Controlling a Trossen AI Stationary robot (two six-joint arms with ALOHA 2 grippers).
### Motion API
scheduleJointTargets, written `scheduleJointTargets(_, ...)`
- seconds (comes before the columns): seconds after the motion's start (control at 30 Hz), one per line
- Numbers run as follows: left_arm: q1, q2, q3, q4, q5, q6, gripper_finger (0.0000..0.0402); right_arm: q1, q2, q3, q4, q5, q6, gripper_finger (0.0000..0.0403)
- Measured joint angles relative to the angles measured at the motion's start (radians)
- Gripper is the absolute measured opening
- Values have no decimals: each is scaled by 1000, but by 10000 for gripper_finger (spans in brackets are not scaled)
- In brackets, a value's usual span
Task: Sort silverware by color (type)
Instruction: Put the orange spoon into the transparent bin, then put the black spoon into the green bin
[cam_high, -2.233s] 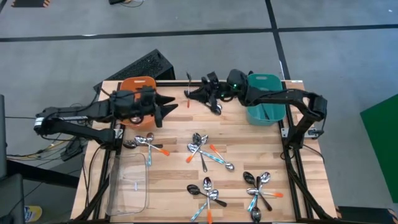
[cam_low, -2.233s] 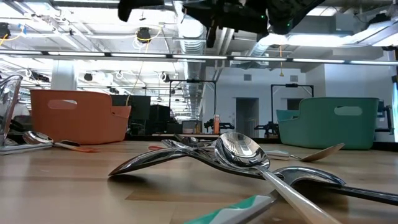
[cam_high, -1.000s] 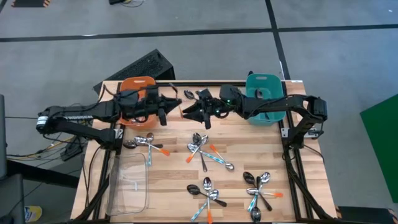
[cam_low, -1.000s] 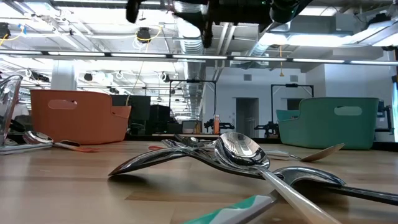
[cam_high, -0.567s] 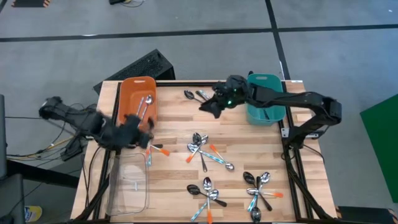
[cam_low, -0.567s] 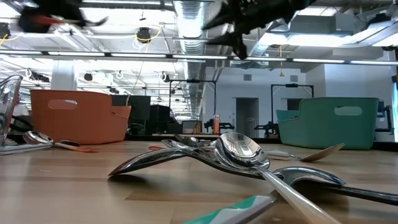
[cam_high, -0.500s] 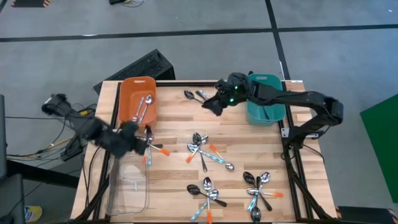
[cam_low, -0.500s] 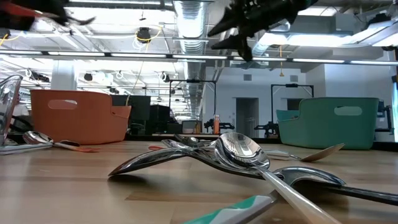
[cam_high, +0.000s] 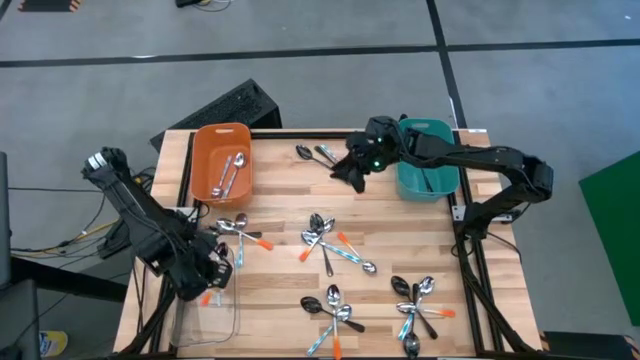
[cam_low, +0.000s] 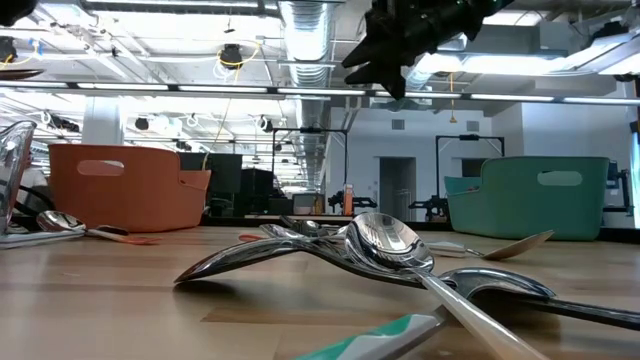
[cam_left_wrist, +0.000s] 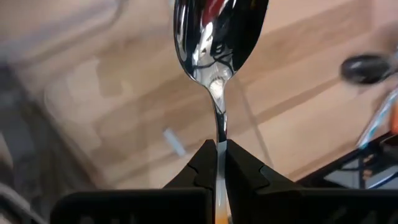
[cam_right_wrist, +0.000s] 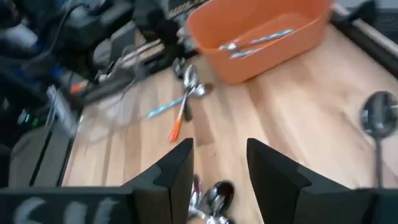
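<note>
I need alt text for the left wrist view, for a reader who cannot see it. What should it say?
The left hand is shut on the thin handle of a shiny spoon, whose bowl points away from the camera. Below it lies the wooden table, blurred, with another dark spoon lying near the picture's edge.

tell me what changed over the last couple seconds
The left tool swung from the orange bin at the table's far side to the clear tray at the near-left, now shut on an orange-handled spoon. The right tool drew back toward the teal bin, open and empty. The spoon piles stayed put.
</note>
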Motion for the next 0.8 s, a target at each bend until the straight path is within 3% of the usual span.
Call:
scheduleJointTargets(0.23,-8,57,0,59,20,0,3,17,-5,0,-43,61,28,123)
scheduleJointTargets(0.37,-15,99,0,69,20,8,24,6,-4,0,-126,66,25,109)
scheduleJointTargets(0.7,-30,119,0,90,39,7,103,-38,-4,0,-216,67,6,146)
scheduleJointTargets(0.8,-17,95,0,99,31,4,120,-55,-1,1,-259,87,69,162)
